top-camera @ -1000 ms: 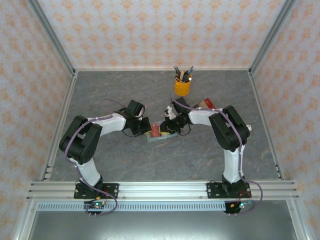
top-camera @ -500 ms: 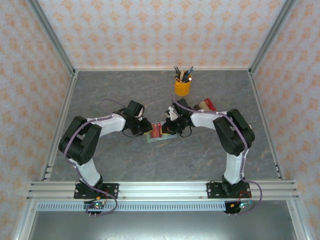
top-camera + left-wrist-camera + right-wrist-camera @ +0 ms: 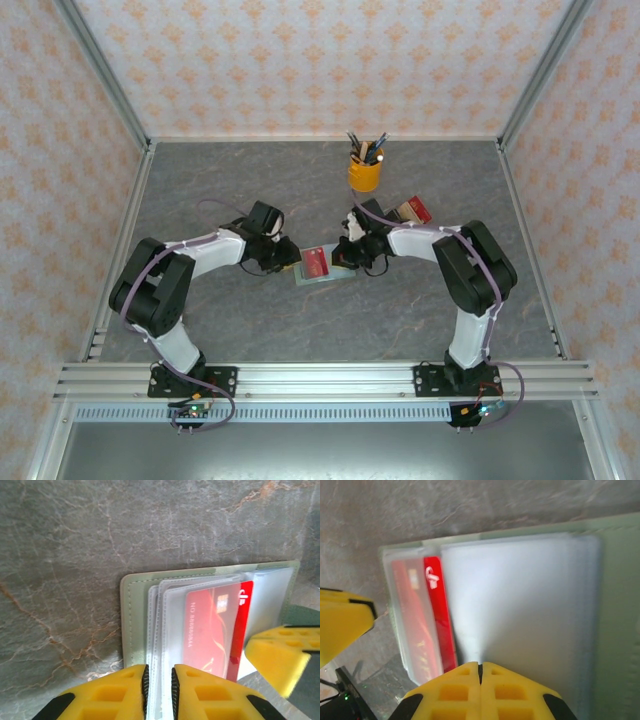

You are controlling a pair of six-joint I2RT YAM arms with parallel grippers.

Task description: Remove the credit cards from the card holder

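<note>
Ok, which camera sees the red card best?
The left wrist view: the red card is close, its printing visible through a clear sleeve. The right wrist view catches it as a blurry strip; the top view, a tiny patch.

The counter (image 3: 75,540) looks like grey stone with pale and rusty veins, smooth with a dull sheen. The card holder (image 3: 131,625) has a sage, leather-like cover, matt, with a stitched edge. Its sleeves (image 3: 167,630) are clear soft plastic, glossy and a little cloudy. The red card (image 3: 215,625) is shiny plastic with a metallic chip. The fingers (image 3: 115,690) of the left end effector (image 3: 159,675) and of the right end effector (image 3: 480,672) are matt yellow plastic moulded with square recesses; the left one's inner faces are black and ribbed. The arms (image 3: 215,247) wear smooth white and black shells. The rails (image 3: 320,378) are brushed metal. The cup (image 3: 364,176) is glossy orange-yellow.
</note>
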